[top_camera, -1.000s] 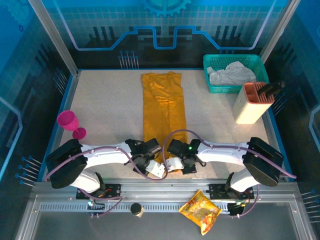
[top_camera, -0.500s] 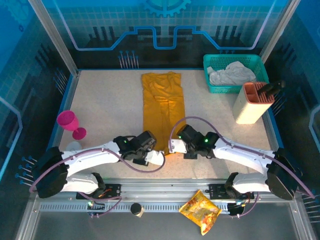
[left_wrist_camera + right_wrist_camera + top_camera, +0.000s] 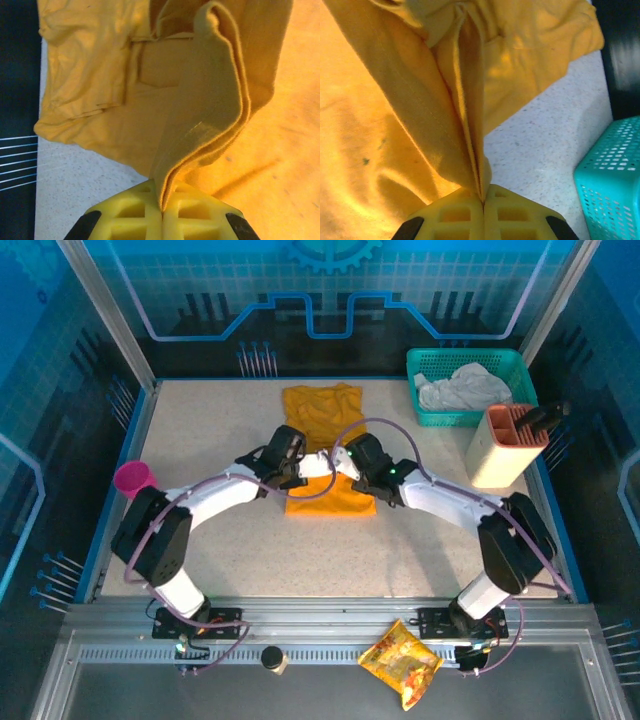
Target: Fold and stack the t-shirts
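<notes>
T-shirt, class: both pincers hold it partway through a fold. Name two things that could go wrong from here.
1. The left pincer and right pincer each pinch only a thin edge of the t-shirt at their tips; it might slip free mid-fold.
2. In the top view the pincers sit nearly touching over the shirt's middle, so they could bump, and the unheld outer corners may sag into an uneven fold.

The right gripper (image 3: 483, 200) pinches a fold of the yellow t-shirt (image 3: 395, 115); a teal basket (image 3: 610, 190) sits nearby on the table (image 3: 540, 135).
</notes>
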### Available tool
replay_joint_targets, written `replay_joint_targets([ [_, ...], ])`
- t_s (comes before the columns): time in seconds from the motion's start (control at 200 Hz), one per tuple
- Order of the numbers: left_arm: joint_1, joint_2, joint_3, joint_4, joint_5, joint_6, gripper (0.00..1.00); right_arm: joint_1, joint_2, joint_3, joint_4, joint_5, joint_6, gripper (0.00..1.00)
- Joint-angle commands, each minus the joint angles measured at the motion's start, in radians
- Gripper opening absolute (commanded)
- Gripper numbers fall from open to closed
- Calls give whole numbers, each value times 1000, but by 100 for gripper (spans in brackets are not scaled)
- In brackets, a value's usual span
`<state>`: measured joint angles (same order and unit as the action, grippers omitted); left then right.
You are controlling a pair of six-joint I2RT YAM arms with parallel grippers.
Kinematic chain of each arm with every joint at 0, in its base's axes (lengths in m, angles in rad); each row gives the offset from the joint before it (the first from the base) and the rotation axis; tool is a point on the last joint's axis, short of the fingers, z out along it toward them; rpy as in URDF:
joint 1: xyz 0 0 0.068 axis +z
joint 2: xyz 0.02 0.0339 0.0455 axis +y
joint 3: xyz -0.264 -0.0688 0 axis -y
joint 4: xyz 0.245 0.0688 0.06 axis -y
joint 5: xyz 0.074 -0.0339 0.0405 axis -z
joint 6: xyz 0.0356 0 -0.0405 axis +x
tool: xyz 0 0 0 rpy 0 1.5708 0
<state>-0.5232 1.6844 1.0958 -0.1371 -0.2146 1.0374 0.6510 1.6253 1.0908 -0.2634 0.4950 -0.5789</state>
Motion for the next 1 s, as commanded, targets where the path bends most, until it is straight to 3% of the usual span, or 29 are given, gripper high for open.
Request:
replay_joint_targets([
  [0.0, 14, 55, 95, 94, 14, 23, 0, -18, 73, 57, 135, 24, -14, 0],
  [0.471, 50, 230, 131, 194, 33, -5, 0, -62, 328, 160, 217, 41, 7, 0],
  [0.971, 59, 306, 160, 291, 31, 1, 0, -75, 339, 180, 217, 90, 51, 0],
  [0.996, 60, 309, 160, 292, 28, -1, 3, -77, 346, 186, 213, 89, 54, 0],
])
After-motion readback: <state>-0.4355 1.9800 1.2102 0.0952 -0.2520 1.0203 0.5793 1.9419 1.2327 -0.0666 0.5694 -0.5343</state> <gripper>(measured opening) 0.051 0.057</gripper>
